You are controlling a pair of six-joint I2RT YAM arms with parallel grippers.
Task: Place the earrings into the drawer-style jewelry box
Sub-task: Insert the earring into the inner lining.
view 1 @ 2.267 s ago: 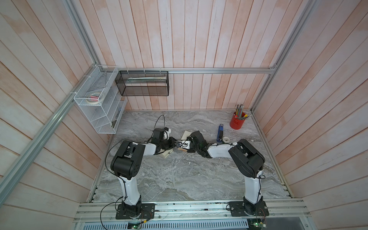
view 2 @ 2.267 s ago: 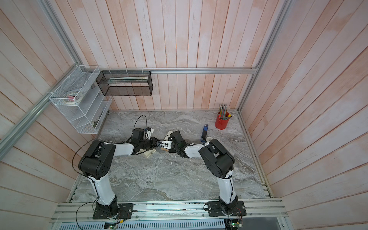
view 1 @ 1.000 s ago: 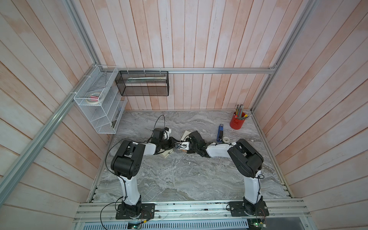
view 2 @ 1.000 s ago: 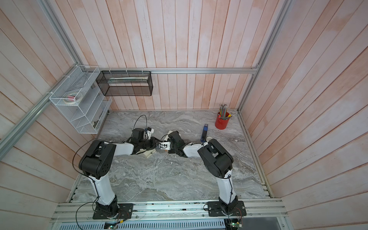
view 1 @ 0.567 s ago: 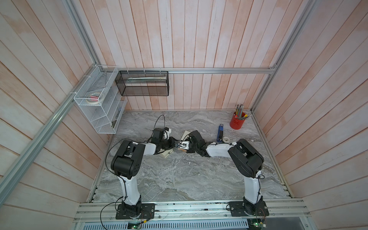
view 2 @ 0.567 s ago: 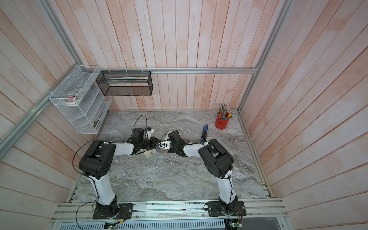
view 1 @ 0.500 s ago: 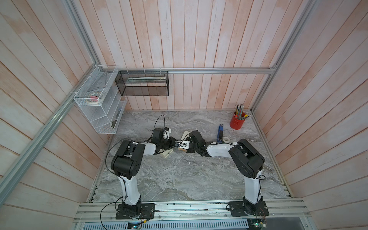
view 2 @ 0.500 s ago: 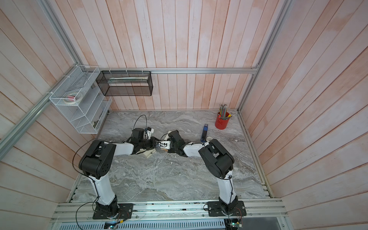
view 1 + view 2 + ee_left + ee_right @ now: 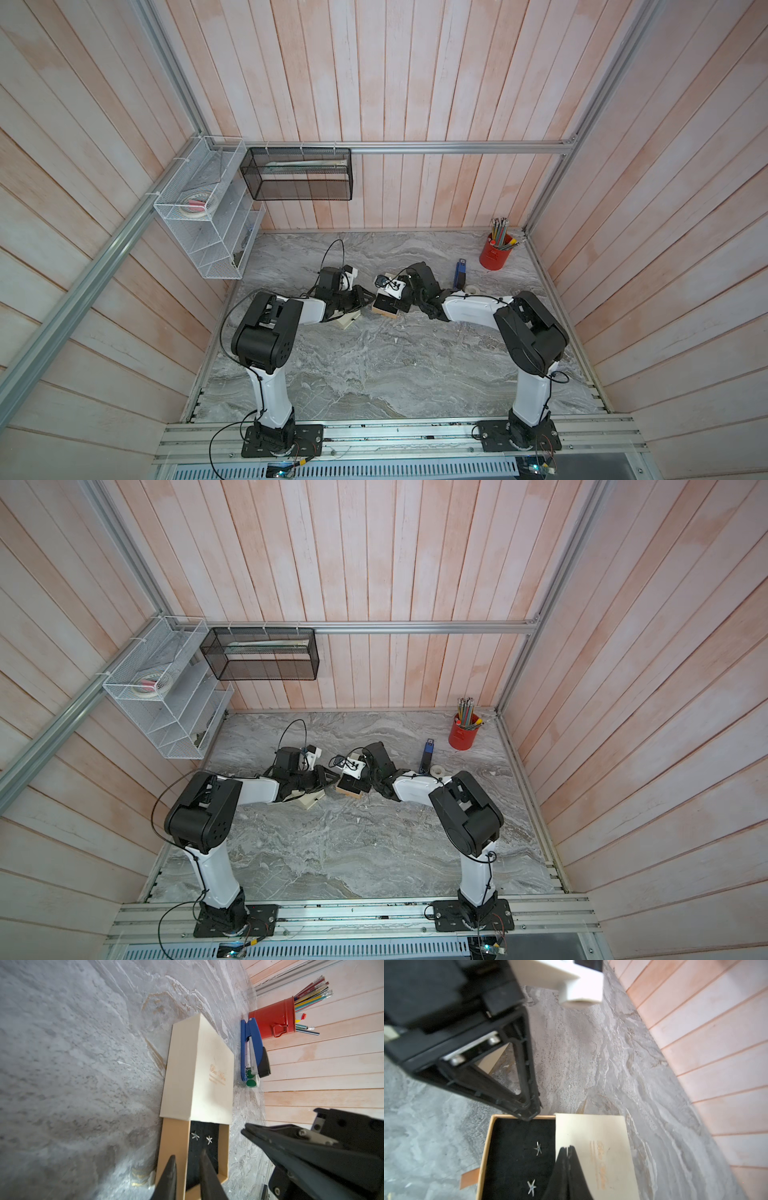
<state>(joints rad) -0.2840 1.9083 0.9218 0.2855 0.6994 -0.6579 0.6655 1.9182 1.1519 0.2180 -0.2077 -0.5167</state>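
White links point(image 9: 272, 395), black joints point(image 9: 266, 345), silver screws point(image 9: 457, 1061)

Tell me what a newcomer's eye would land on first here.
Two silver star earrings glint on the black lining of the open drawer, partly out of its cream sleeve at mid-table. Both arms crowd it: the left gripper at the drawer's outer end, the right gripper over the sleeve's mouth, only the right one shut. Far back on the right arm's side stands a red pencil cup, a blue stapler nearby.

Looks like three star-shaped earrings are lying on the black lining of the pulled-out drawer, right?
Not quite: two star-shaped earrings, not three, are lying on the black lining of the pulled-out drawer. The right wrist view shows both clearly.
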